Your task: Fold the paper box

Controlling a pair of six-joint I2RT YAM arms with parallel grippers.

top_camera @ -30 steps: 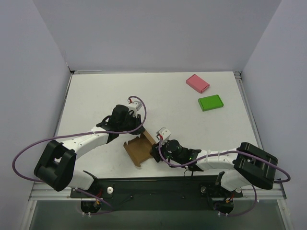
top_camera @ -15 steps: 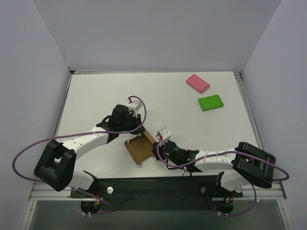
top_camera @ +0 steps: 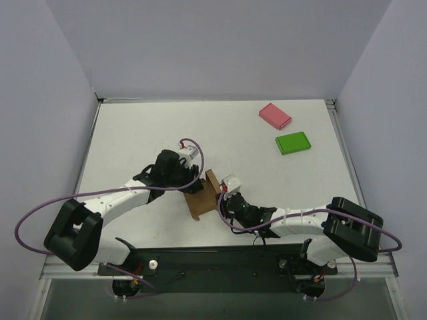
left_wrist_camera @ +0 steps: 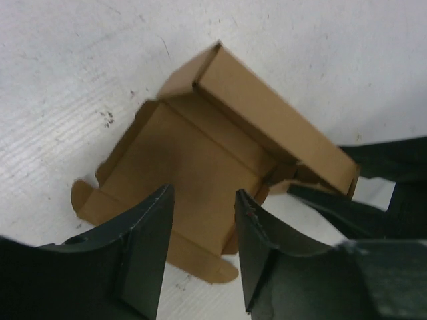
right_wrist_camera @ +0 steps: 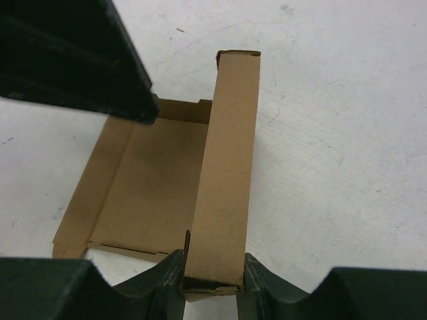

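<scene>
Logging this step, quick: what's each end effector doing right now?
Left end effector: open, over the paper box, holding nothing.
Right end effector: closed on the paper box's raised wall.

Brown cardboard paper box [top_camera: 200, 201] on the white table [top_camera: 133, 127] near its front edge, left gripper [left_wrist_camera: 201, 200] above the box's left part, right gripper [right_wrist_camera: 212, 267] at its right, raised wall between its fingers, pink flat box [top_camera: 275, 115] far back right, green flat box [top_camera: 293, 143] near, before it

A lab test cell: white table [top_camera: 133, 127] walled by plain panels [top_camera: 220, 47], with 2 robot arms [top_camera: 123, 195] bolted on.
</scene>
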